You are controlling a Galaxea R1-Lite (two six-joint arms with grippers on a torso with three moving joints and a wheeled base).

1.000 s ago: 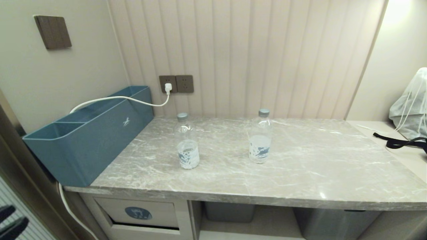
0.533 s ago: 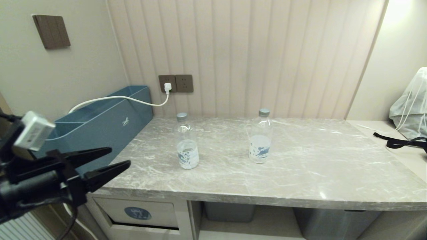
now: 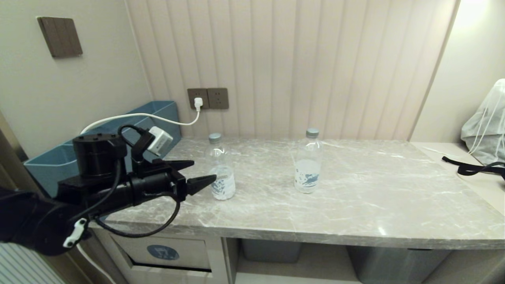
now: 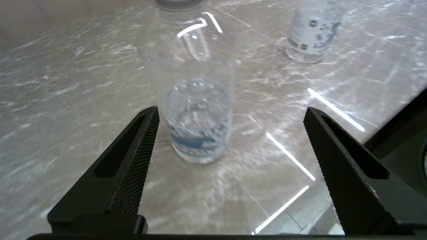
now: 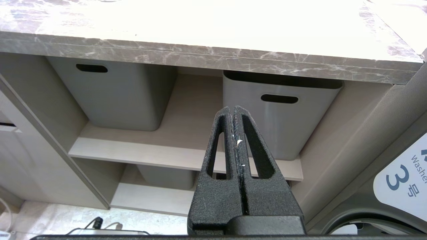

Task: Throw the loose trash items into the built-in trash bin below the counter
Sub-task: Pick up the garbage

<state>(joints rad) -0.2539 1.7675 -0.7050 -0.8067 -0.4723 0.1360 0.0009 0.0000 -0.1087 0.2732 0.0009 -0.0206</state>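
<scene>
Two clear bottles stand upright on the grey marble counter (image 3: pixel 355 197): the left bottle (image 3: pixel 222 169) and the right bottle (image 3: pixel 307 163). My left gripper (image 3: pixel 204 170) hovers level over the counter just left of the left bottle, open and empty. In the left wrist view the left gripper (image 4: pixel 231 109) has wide jaws, and the near bottle (image 4: pixel 196 100) stands just beyond the fingertips, closer to one finger, with the other bottle (image 4: pixel 313 30) further off. The trash bin flap (image 3: pixel 165 252) with its blue oval icon sits below the counter's left end. My right gripper (image 5: pixel 233 108) is shut and empty, parked before the shelves.
A blue organiser (image 3: pixel 43 167) lines the counter's left wall, with a white cable (image 3: pixel 130 116) running to a wall socket (image 3: pixel 198 98). A mesh bag (image 3: pixel 487 126) and black strap (image 3: pixel 469 169) lie at the right. Grey tubs (image 5: pixel 113 96) (image 5: pixel 280 113) stand on shelves under the counter.
My left arm has come down from the left and swung right over the counter towards the left bottle, its jaws spreading wider. Both bottles stay where they were.
</scene>
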